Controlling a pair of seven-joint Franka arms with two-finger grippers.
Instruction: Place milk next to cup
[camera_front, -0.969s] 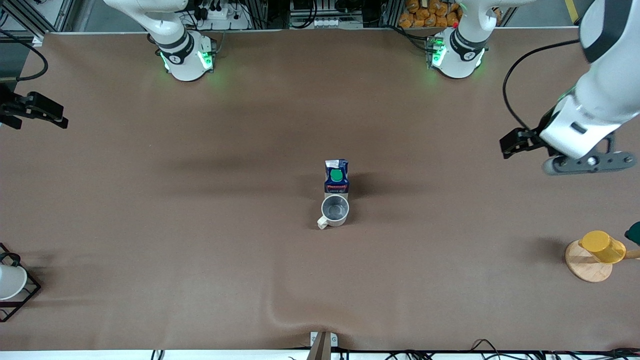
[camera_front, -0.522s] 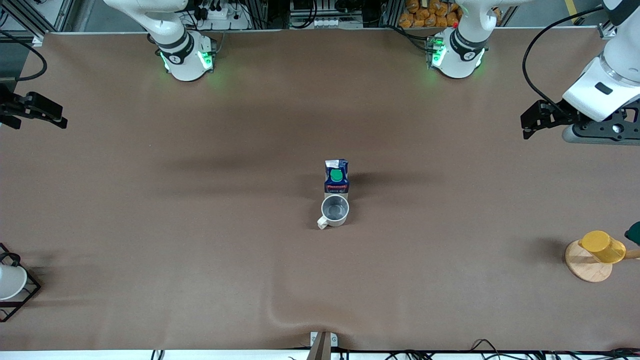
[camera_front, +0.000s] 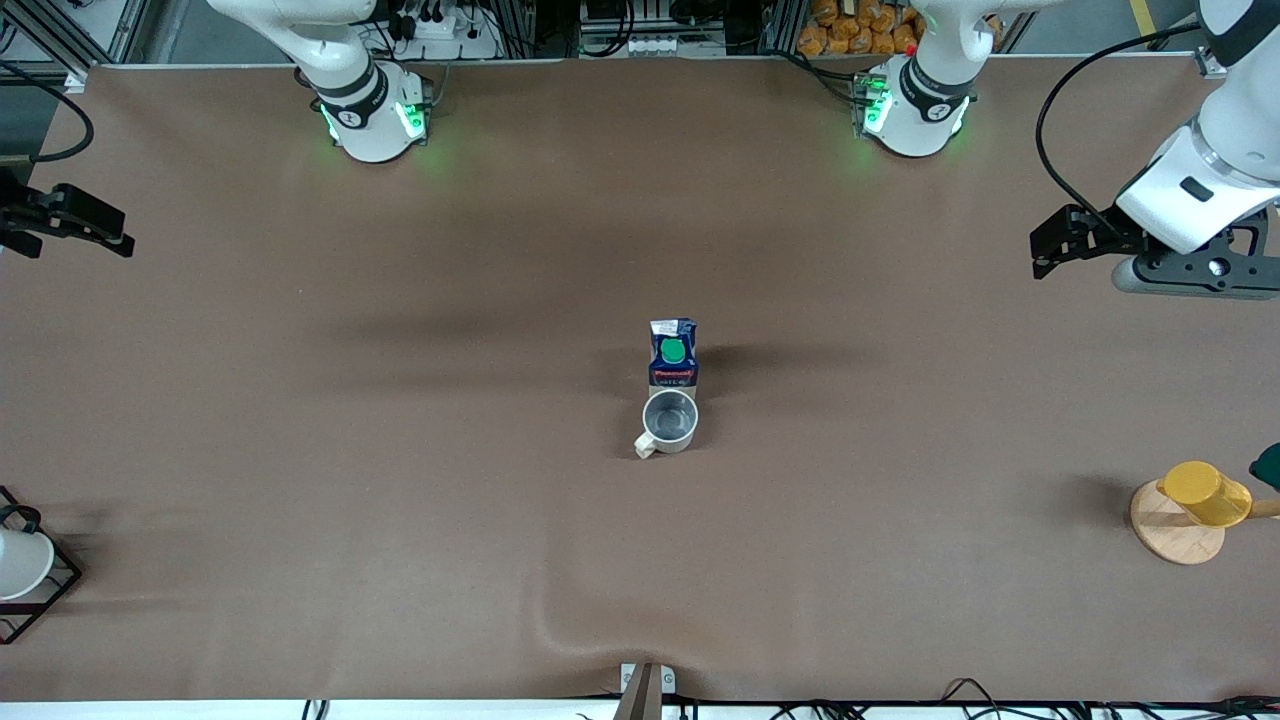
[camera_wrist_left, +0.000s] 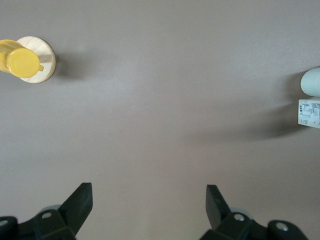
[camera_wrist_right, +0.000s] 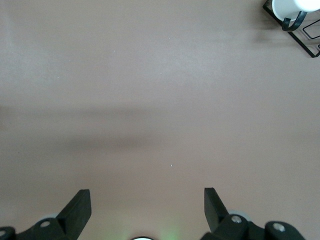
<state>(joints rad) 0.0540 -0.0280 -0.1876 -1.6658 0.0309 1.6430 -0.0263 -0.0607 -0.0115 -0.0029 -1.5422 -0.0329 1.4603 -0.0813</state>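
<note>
The dark blue and white milk carton (camera_front: 673, 353) with a green cap stands upright mid-table, touching the cream mug (camera_front: 668, 421), which sits upright just nearer the front camera.

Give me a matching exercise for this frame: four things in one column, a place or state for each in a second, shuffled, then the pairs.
Things:
1. milk
2. cup
3. yellow cup
4. left gripper

Places or states:
A. hanging on a wooden mug stand at the left arm's end of the table
B. open and empty over bare table
C. upright at mid-table, green cap on top
D. right beside the milk, nearer to the front camera, handle on its side

Pairs: 1-C, 2-D, 3-A, 4-B
</note>
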